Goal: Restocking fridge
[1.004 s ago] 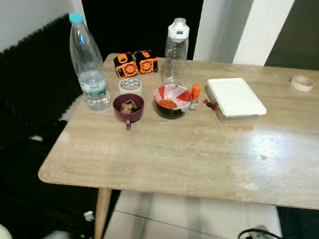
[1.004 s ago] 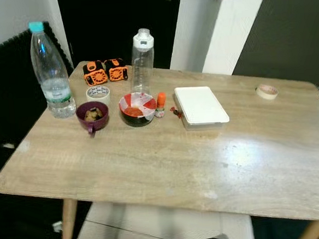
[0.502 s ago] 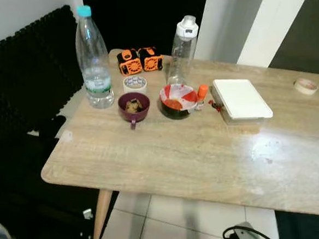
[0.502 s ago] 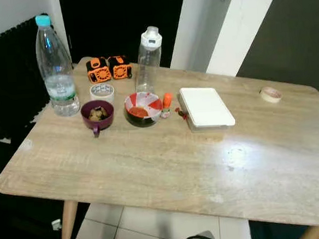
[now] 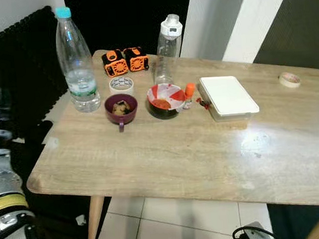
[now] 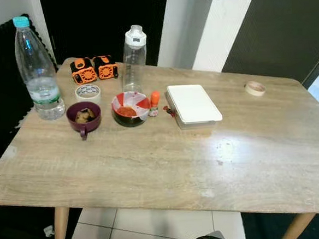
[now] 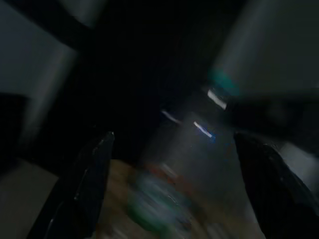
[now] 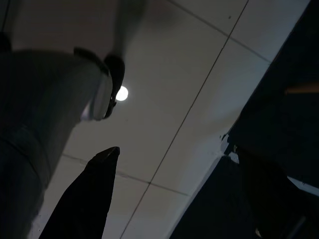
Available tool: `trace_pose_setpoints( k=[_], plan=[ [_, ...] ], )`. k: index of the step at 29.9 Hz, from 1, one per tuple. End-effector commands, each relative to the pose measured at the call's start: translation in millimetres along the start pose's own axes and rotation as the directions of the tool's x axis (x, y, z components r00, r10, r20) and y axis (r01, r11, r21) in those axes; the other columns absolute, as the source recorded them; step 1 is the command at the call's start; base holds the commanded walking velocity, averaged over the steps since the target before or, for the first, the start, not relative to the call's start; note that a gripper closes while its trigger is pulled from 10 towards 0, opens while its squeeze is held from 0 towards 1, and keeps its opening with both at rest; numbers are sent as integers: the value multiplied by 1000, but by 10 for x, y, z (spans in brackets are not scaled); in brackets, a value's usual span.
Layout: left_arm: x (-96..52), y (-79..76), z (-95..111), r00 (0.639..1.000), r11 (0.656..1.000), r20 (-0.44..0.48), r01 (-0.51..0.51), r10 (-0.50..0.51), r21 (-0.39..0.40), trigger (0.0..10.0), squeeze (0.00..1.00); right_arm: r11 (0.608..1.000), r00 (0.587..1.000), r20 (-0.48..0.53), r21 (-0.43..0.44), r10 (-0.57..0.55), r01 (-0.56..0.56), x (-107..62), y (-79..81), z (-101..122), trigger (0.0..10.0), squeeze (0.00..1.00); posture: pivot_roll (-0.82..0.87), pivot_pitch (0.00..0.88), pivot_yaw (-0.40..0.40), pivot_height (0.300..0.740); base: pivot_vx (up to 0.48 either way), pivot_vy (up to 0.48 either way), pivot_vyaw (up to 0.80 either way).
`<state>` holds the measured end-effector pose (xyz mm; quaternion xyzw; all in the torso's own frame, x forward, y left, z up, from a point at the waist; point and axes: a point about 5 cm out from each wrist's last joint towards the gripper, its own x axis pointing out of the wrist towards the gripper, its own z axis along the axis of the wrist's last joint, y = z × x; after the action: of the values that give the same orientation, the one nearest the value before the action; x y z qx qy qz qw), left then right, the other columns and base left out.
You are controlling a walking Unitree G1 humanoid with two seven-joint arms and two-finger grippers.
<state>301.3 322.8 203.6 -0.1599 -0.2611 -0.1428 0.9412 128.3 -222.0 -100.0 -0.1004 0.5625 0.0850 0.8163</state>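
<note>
A wooden table [image 6: 151,164] carried a white lidded container [image 6: 193,103], a water bottle [image 6: 36,69], a clear shaker bottle [image 6: 132,54], a red bowl [image 6: 129,108] and a purple cup [image 6: 83,116]. The left gripper [image 7: 174,189] faced the water bottle with fingers apart; the right gripper [image 8: 174,199] hung spread above the floor tiles [image 8: 164,89].

- The left arm [image 5: 7,217] is built of ribbed silver-grey metal segments, with a yellow band around one ring and a black joint below it.
- The left pincer [image 7: 174,184] has two long, matte black fingers [image 7: 92,184], flat and tapering.
- The right pincer [image 8: 177,194] has matching black fingers [image 8: 87,199], broad at the base with narrowed tips.
</note>
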Motion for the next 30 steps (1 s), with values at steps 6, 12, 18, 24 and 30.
trace_pose_setpoints(
  k=[6, 12, 18, 24, 30],
  plan=[
    [-136, -460, -741, 902, 964, -341, 257, -265, -71, 10000, 1000, 999, 1000, -7, 16, -28, 28, -37, -140, -45, 10000, 0, 93, 18, -101, 740, 0, 0, 0],
    [-316, -628, -999, 792, 934, -507, 349, -340, -81, 10000, 1000, 1000, 1000, -11, 13, -19, 19, -15, -46, -57, 10000, 0, 94, 19, -102, 740, 0, 0, 0],
    [-311, -677, -1150, 763, 945, -606, 322, -225, 55, 10000, 0, 1000, 1000, -9, 6, -8, 8, 5, 33, -37, 10000, 0, 101, 15, -98, 740, 0, 0, 0],
    [-260, -726, -1248, 776, 946, -610, 298, -162, 128, 10000, 0, 1000, 1000, -5, 7, -12, 12, -3, -10, -20, 10000, 0, 96, 11, -95, 740, 0, 0, 0],
    [-190, -728, -1308, 792, 942, -606, 254, -73, 218, 10000, 0, 1000, 1000, -6, 7, -18, 18, -13, -56, -22, 10000, 0, 97, 9, -95, 740, 0, 0, 0]
  ],
)
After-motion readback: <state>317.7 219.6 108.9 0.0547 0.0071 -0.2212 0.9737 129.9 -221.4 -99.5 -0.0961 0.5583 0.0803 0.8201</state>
